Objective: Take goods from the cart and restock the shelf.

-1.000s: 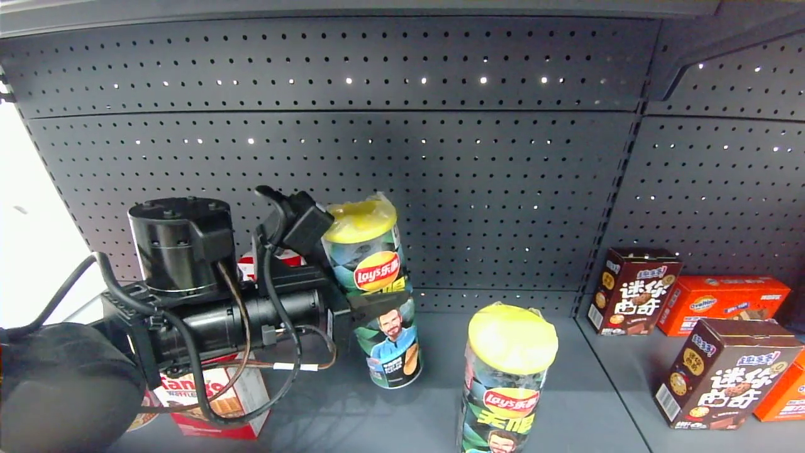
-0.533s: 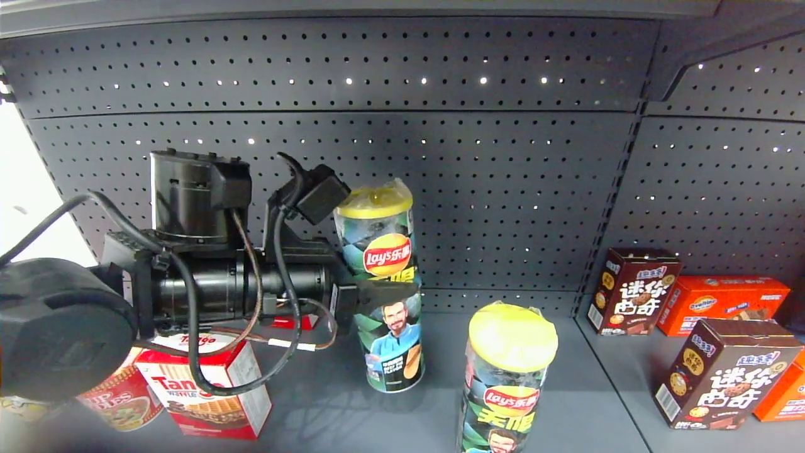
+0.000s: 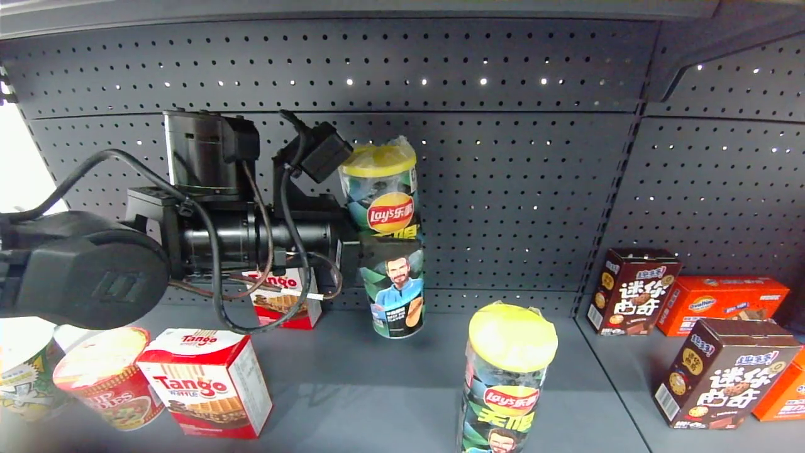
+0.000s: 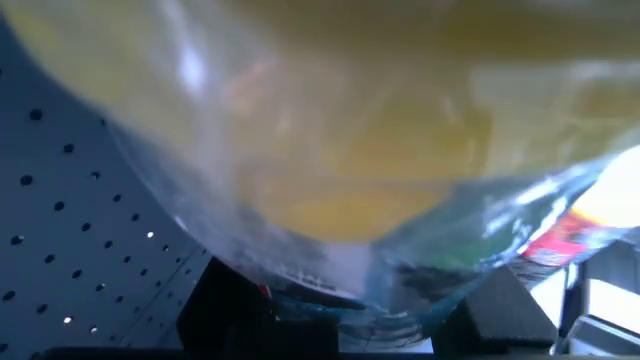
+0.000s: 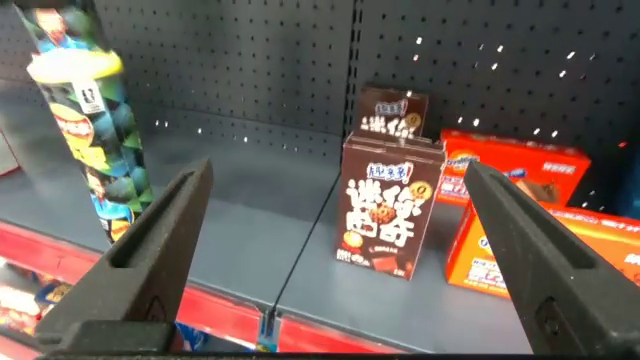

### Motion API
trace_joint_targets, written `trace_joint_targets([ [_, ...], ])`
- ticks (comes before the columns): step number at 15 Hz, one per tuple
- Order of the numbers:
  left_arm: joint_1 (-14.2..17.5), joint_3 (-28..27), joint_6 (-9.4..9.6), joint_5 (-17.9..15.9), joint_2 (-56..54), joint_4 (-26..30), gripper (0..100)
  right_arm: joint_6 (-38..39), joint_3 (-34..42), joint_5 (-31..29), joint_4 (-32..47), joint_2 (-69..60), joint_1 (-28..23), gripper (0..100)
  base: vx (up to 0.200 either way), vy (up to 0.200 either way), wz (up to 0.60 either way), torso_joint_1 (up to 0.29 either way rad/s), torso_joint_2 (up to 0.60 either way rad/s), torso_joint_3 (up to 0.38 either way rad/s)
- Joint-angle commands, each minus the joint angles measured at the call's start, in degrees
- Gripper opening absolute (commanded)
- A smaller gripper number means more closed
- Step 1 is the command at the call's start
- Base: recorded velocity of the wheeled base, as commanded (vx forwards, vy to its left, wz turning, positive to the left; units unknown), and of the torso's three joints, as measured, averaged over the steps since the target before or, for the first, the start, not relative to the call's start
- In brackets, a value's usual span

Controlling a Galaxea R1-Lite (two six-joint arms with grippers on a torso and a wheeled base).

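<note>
Left tool (image 3: 377, 248) grips a chip can (image 3: 385, 207) upright, clear above the shelf (image 3: 390, 390) near its back panel (image 3: 516, 189), not yet set down; a matching can (image 3: 506, 377) stands in front. Right tool (image 5: 338, 175) gapes empty.

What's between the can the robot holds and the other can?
Nothing but bare shelf, seen in the head view, between the held can and the standing can.
</note>
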Motion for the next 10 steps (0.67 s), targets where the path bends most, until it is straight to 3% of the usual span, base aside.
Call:
trace_joint_targets([
  [1, 0.20, -0.45, 1.97, -0.16, 4.78, -0.43, 0, -0.11, 0.09, 0.01, 0.43, -0.43, -0.48, 100, 0.000, 0.000, 0.00, 0.000, 0.00, 0.000],
  [6, -0.06, -1.50, 7.42, -0.69, 9.97, -0.43, 0, -0.11, 0.97, 0.18, 0.34, -0.43, -0.31, 100, 0.000, 0.000, 0.00, 0.000, 0.00, 0.000],
  [10, -0.24, -7.39, 7.50, -2.79, 14.45, -0.43, 0, -0.02, 1.49, 0.18, 0.25, -0.52, -0.13, 100, 0.000, 0.000, 0.00, 0.000, 0.00, 0.000],
])
